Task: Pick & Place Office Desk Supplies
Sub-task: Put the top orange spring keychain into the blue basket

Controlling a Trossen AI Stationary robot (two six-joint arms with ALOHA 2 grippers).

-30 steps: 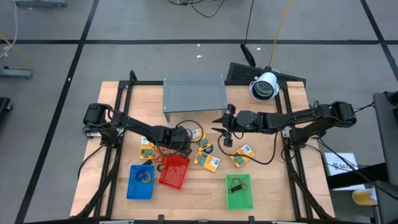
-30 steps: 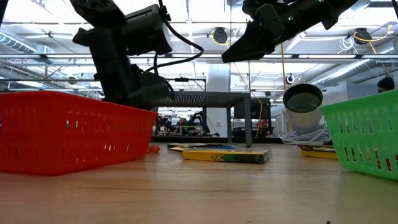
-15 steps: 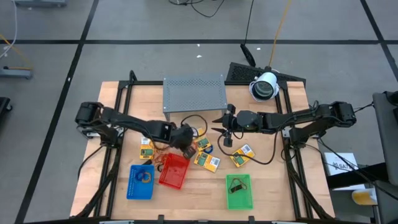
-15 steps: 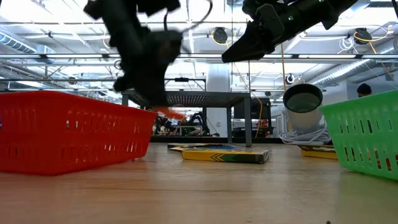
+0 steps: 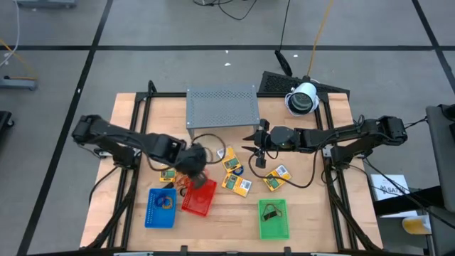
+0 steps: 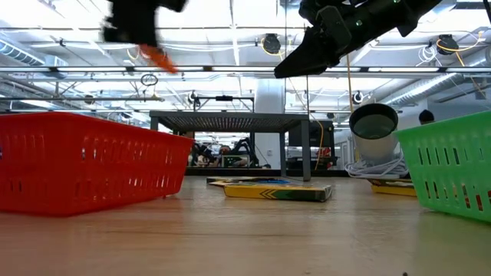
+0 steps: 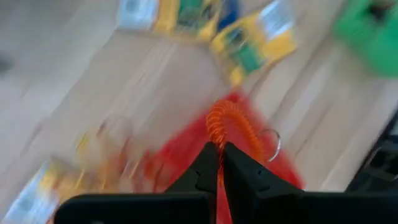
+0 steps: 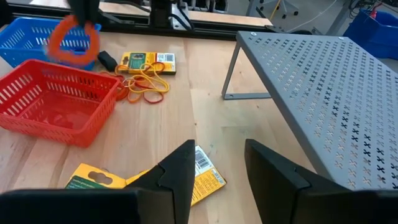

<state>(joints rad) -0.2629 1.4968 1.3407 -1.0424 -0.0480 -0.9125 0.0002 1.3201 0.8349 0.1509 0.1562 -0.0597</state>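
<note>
My left gripper (image 7: pixel 219 148) is shut on an orange coiled loop (image 7: pixel 231 121) with a small metal ring (image 7: pixel 272 140). It hangs high above the far edge of the red tray (image 5: pixel 200 196). The low view shows this gripper (image 6: pixel 136 27) near the top, with the loop (image 6: pixel 154 56) below it. Yellow packets (image 5: pixel 237 178) lie flat on the table right of the red tray. Orange rubber bands (image 8: pixel 143 88) and another packet (image 8: pixel 147 61) lie by the tray's left side. My right gripper (image 8: pixel 217 149) is open. It hovers (image 5: pixel 251 147) above the table near the rack, touching nothing. My left gripper pinches the orange coiled loop between its two fingertips, at one spot on the coil (image 7: pixel 218 138). The fingers come from above, slanting down. The loop is lifted clear of the table and sticks out beyond the fingertips, with the metal ring dangling from it.
A grey perforated rack (image 5: pixel 222 107) stands at the table's far middle. A blue tray (image 5: pixel 161 207) sits left of the red one, and a green tray (image 5: pixel 274 217) sits near the front right. A white round device (image 5: pixel 303 98) and cables lie at the far right.
My left gripper has risen from table height beside the red tray to well above it. It has also shifted toward the table's left and carried the orange loop clear of the table. My right arm has kept still.
</note>
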